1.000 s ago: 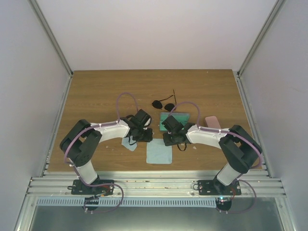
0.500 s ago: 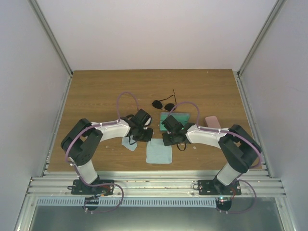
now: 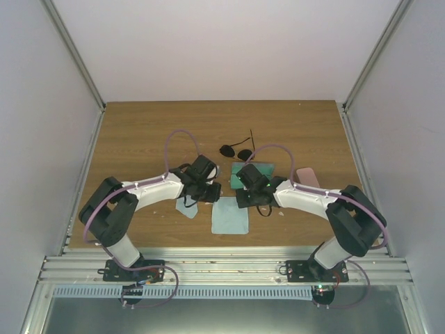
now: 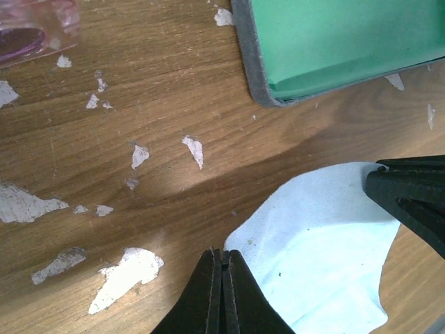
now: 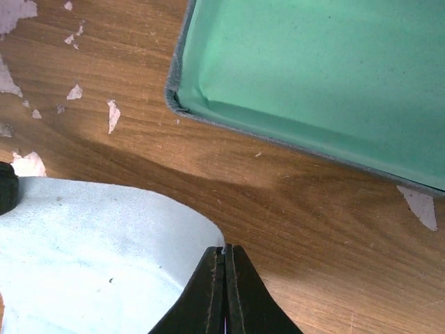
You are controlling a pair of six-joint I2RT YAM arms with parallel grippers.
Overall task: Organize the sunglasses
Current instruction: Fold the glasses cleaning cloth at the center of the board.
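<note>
Cloth [image 4: 334, 257], soft pale blue, corners pinched by left tool [image 4: 221, 253] and right tool [image 5: 224, 250], chipped wooden table [image 4: 153, 90]

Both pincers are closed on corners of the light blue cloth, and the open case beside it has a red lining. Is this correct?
No. The open case has a green lining, not red; the right wrist view shows it. The left pincer and right pincer are indeed closed on corners of the light blue cloth.

Worn wood-grain table [image 4: 139, 83], finish flaked pale; matt blue cloth [image 4: 327, 257]; smooth green-lined case [image 5: 313, 69]; glossy translucent pink object [image 4: 31, 28]
</note>
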